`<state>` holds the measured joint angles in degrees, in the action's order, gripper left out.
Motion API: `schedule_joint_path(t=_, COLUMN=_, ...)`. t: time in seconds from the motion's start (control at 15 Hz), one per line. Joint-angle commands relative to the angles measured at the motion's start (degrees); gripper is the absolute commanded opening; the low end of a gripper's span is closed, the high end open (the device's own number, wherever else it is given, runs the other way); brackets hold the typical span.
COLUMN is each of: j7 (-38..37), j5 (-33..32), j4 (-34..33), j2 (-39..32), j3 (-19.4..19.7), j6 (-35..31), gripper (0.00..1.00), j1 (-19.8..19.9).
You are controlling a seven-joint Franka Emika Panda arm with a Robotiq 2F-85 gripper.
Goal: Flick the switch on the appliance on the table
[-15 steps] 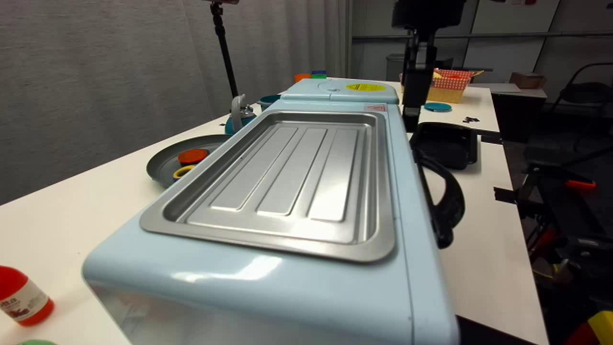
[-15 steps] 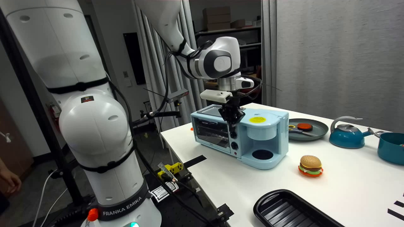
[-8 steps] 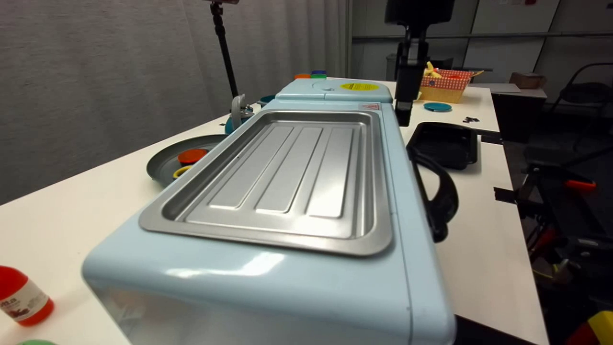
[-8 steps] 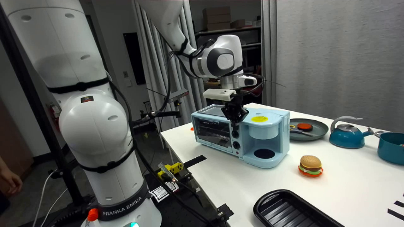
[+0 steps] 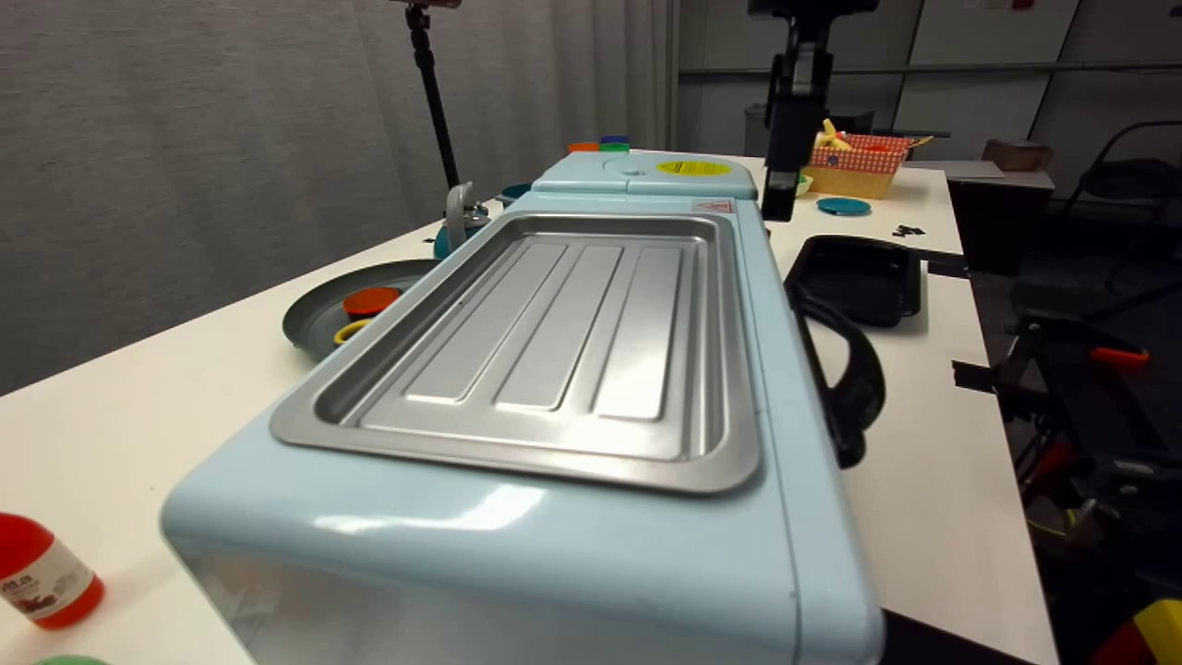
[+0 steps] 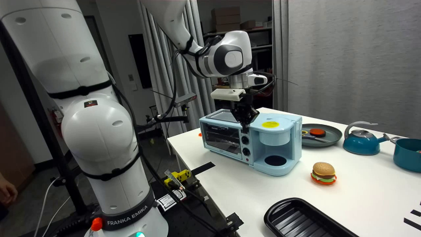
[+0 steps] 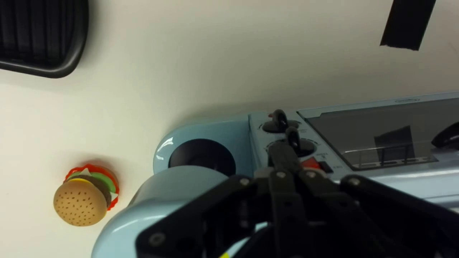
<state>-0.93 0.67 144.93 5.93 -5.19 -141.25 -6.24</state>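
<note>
The pale blue appliance (image 6: 256,148) stands on the white table (image 6: 223,179). Its ribbed silver tray (image 5: 545,332) lies on top. In the wrist view, its panel holds two black knobs and a small rocker switch (image 7: 310,163), red with a black part beside it. My gripper (image 7: 281,150) is shut and empty, its fingers together. It points down at the panel's upper part, beside the switch and over the edge of the upper knob (image 7: 304,146). It also shows in both exterior views (image 5: 780,208) (image 6: 245,128). Whether it touches the panel cannot be told.
A black oven handle (image 5: 854,397) sticks out of the appliance's front. A black grill pan (image 6: 302,217) and a toy burger (image 6: 323,173) lie nearby. A grey pan (image 6: 322,141), a teal kettle (image 6: 363,141) and a teal pot (image 6: 408,154) stand along the back.
The appliance shifted slightly back, away from the robot base, between one second and half a second ago. My gripper moved with it, then rose a little. It stays shut.
</note>
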Motion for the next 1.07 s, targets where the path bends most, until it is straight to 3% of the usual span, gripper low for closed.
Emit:
schedule_joint_path(t=0.0, j7=-0.5, j5=0.9, j4=2.6, j2=5.9, j3=-0.4, j6=1.3, gripper=0.00, j1=-0.2)
schedule_joint_path(t=0.87, j7=-0.5, j5=4.1, j4=9.5, j2=19.8, j3=-1.4, j6=1.5, gripper=0.00, j1=-2.4)
schedule_joint_path(t=0.93, j7=0.1, j5=4.4, j4=9.8, j2=20.7, j3=-1.3, j6=1.7, gripper=0.26, j1=-2.7)
schedule_joint_path(t=1.0, j7=0.3, j5=4.5, j4=10.2, j2=21.6, j3=-1.4, j6=1.5, gripper=0.27, j1=-3.1)
